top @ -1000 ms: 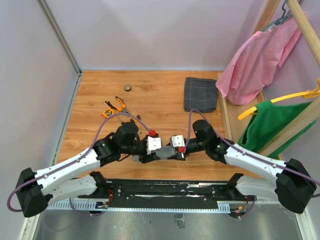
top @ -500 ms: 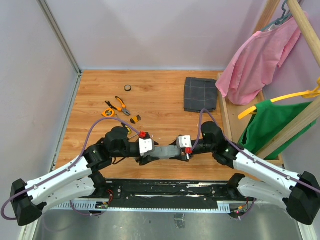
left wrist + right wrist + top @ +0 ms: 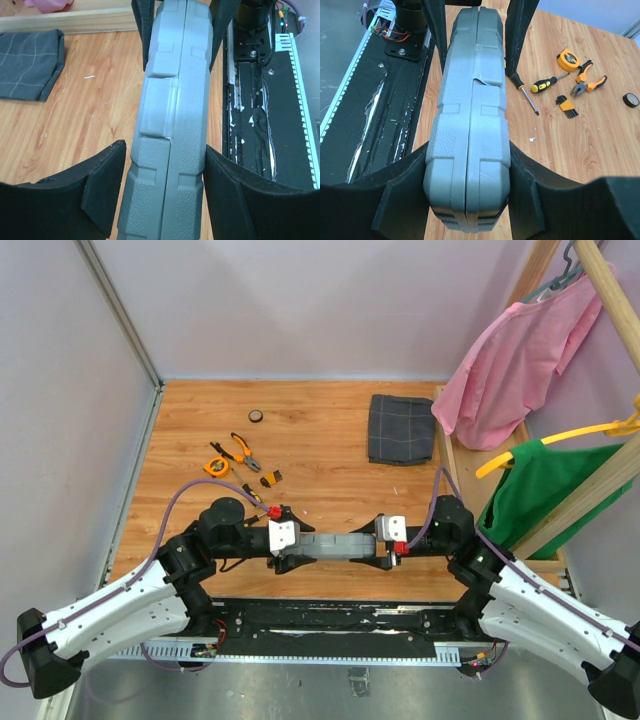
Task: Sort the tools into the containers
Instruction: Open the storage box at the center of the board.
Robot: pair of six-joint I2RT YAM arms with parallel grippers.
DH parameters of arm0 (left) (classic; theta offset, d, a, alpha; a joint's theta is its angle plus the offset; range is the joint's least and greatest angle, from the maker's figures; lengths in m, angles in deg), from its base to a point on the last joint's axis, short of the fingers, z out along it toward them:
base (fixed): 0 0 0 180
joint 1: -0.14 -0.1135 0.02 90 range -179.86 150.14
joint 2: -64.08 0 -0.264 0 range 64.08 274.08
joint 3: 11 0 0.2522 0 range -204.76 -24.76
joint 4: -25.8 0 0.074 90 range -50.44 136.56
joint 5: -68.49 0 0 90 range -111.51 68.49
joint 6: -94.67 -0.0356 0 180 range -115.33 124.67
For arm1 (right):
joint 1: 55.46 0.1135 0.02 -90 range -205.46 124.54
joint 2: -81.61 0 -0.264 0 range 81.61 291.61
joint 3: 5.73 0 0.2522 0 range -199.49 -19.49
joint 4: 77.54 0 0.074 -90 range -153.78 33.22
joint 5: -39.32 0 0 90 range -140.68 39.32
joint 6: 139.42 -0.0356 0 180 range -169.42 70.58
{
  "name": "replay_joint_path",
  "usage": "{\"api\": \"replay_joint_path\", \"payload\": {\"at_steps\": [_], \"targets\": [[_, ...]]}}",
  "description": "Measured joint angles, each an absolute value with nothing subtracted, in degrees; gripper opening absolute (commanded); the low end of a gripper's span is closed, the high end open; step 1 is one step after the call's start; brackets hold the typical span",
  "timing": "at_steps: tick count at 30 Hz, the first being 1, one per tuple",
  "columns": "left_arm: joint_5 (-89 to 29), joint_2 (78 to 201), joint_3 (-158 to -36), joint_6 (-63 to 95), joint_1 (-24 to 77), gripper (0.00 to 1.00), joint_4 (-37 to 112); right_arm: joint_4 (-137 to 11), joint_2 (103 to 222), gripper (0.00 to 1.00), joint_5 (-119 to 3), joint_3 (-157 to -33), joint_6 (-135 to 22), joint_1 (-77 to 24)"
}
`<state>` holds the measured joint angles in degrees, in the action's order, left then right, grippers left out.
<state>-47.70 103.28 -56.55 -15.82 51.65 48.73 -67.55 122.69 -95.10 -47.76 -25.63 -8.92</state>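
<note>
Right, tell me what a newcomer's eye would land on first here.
The grey case is held on edge above the front of the table, with the left gripper at one end and the right gripper at the other. Behind it on the left, orange-handled tools lie scattered on the wood. A pink garment and a green one hang at the right.

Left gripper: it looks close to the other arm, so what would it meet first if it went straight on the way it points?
The left gripper would meet the grey tool case, already between its jaws; at the case's far end, the right gripper.
</note>
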Motion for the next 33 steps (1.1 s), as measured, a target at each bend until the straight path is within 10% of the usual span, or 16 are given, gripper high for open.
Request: {"api": "replay_joint_path", "payload": {"at_steps": [14,21,27,33], "targets": [[-48.29,101.93,-56.2,-15.84,51.67,0.64,49.13,-63.77,116.53,0.1,-93.99,-47.68,-28.06,-8.96],[-49.89,101.93,-56.2,-16.5,51.76,0.38,49.35,-63.4,115.98,0.16,-94.01,-47.65,-29.59,-8.98],[-50.24,101.4,-56.2,-16.61,51.76,0.03,49.32,-63.38,115.7,0.47,-94.1,-47.65,-29.9,-8.96],[-48.4,99.94,-55.55,-16.02,51.98,0.0,48.78,-63.36,112.96,0.79,-92.22,-46.78,-29.63,-9.01]]}}
